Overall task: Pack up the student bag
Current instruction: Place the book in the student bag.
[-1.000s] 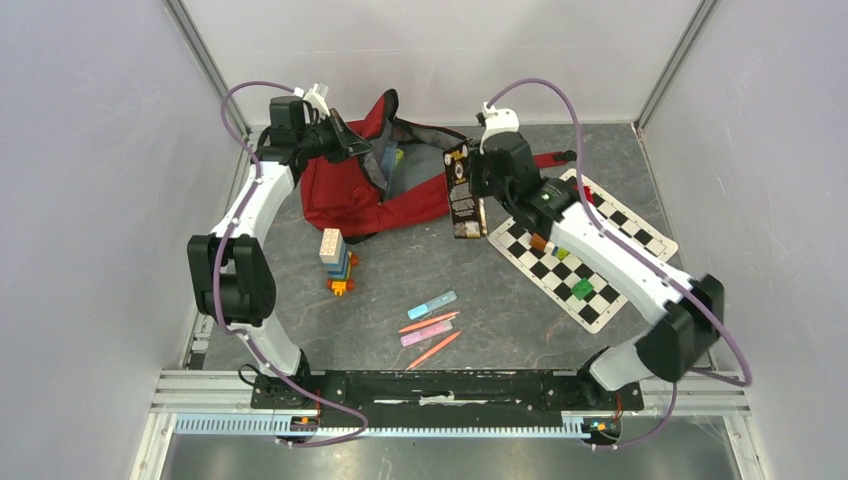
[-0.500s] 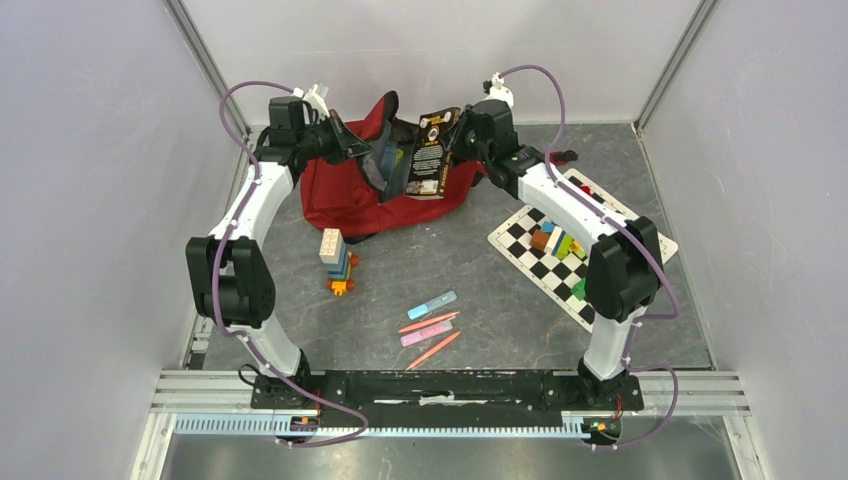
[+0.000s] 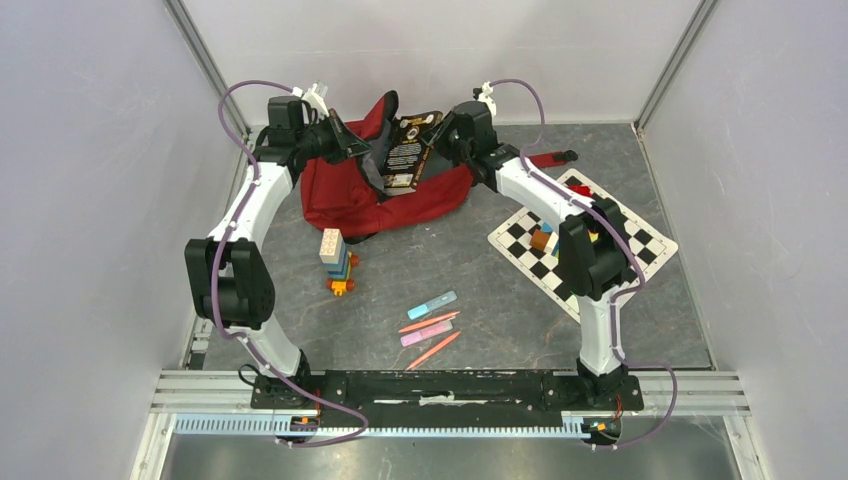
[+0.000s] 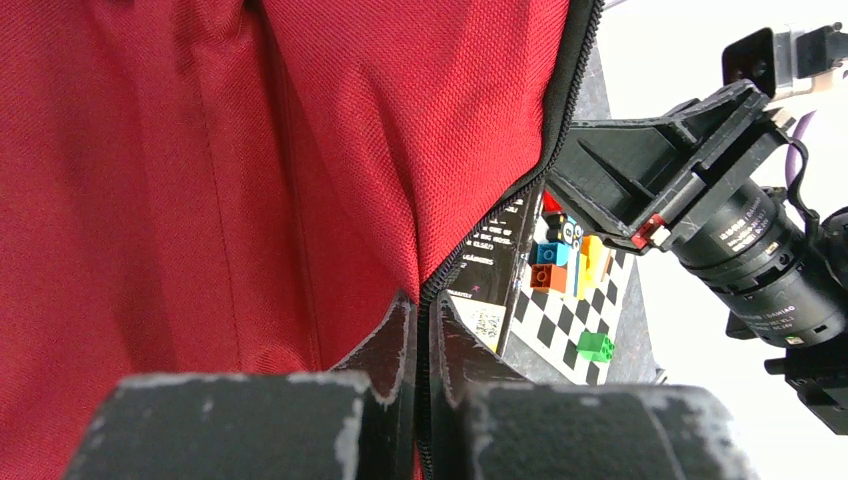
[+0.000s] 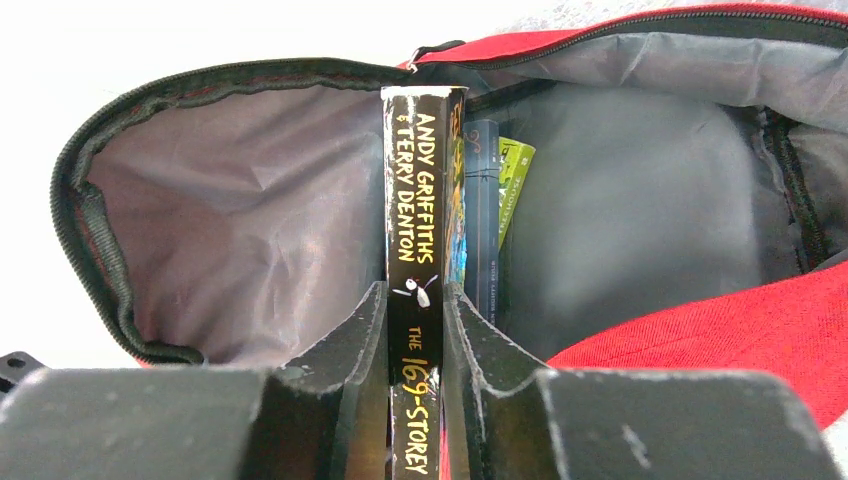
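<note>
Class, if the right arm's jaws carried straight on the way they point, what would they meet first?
Probably the grey lining of the student bag, through its open mouth; their held book leads, beside books inside. Depth unclear.

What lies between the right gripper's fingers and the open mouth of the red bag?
A black book, gripped at its spine by the right gripper, points into the open mouth of the student bag. The right wrist view shows this most clearly.
</note>
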`<state>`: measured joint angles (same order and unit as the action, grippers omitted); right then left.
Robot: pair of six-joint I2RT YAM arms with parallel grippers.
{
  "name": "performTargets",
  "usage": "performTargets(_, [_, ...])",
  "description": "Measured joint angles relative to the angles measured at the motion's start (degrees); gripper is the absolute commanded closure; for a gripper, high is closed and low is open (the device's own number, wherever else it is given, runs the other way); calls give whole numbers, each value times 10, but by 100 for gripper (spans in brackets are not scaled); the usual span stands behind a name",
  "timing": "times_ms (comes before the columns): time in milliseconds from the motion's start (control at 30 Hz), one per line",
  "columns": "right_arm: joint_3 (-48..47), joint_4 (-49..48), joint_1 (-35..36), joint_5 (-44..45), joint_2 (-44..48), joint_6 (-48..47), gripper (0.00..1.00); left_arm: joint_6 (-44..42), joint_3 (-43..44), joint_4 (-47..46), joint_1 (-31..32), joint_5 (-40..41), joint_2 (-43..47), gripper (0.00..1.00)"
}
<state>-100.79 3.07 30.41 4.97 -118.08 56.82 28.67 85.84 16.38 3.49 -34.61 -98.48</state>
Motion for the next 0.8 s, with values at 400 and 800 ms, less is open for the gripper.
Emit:
performTargets(400, [-67, 10, 9, -13, -75, 53, 100, 0, 0, 0, 0, 0, 0, 98])
performTargets(800, [-94, -52, 30, -52, -123, 102, 100, 0, 0, 0, 0, 0, 0, 98])
